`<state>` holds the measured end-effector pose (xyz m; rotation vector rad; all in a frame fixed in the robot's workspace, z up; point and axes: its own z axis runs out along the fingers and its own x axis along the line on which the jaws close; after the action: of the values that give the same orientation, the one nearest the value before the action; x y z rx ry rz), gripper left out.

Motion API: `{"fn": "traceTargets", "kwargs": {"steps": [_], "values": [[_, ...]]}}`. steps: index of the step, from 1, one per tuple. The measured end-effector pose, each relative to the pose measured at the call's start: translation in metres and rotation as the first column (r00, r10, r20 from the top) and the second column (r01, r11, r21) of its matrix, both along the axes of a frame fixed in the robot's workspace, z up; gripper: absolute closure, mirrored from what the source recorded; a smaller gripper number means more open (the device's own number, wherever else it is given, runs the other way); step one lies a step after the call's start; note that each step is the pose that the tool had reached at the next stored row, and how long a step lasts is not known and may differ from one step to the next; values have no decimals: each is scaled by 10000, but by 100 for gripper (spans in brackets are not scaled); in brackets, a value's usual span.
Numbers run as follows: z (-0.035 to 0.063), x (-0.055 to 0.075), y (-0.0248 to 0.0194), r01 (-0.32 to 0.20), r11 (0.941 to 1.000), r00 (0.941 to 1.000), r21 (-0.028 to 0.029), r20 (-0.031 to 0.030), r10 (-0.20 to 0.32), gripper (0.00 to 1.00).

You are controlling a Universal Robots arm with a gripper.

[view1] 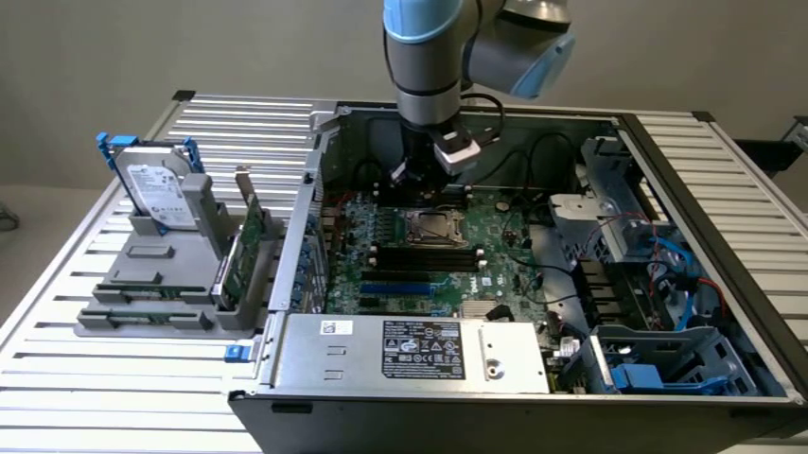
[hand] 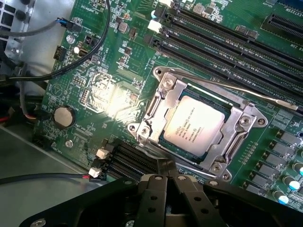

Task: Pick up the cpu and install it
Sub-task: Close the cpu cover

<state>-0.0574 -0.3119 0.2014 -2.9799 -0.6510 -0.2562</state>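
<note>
Far left of the exterior view, on the slatted desk [view1: 76, 378], a grey fixture [view1: 158, 284] holds the hard drive [view1: 158, 194] upright, blue handles up, with a green card [view1: 249, 246] standing just beside it; neither is near the jaws. Moving right, the open computer case [view1: 707, 189] fills the centre and right of the frame, motherboard [view1: 505, 274] flat on its floor. Upper centre, the arm [view1: 423, 66] comes straight down into the case and ends just behind the socket [view1: 436, 227]. In the wrist view, the cpu [hand: 194, 125] lies flat inside that socket, silver top up with print showing, metal frame around its edges and a thin lever [hand: 246, 92] slanting past its far side. Jaws are closed, tips together, nothing between them. Key relation: the cpu is just ahead of and below the jaw tips, close but apart, not touched. It is square, so no long axis; its edges sit skewed to the jaws' line. Judging by how it lies, the chip looks seated in place. Further right, blue cables [view1: 676, 274] by the drive cage, well apart from the work.
</note>
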Motion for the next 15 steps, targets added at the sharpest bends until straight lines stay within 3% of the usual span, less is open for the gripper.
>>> {"fn": "traceTargets", "kwargs": {"steps": [6, 11, 15], "values": [[-4, 1, 35, -1, 10000, 10000, -4, 0, 1, 89], [0, -4, 41, -1, 10000, 10000, -75, -12, 1, 89], [40, -20, 45, -12, 10000, 10000, -78, -37, 11, 89]]}}
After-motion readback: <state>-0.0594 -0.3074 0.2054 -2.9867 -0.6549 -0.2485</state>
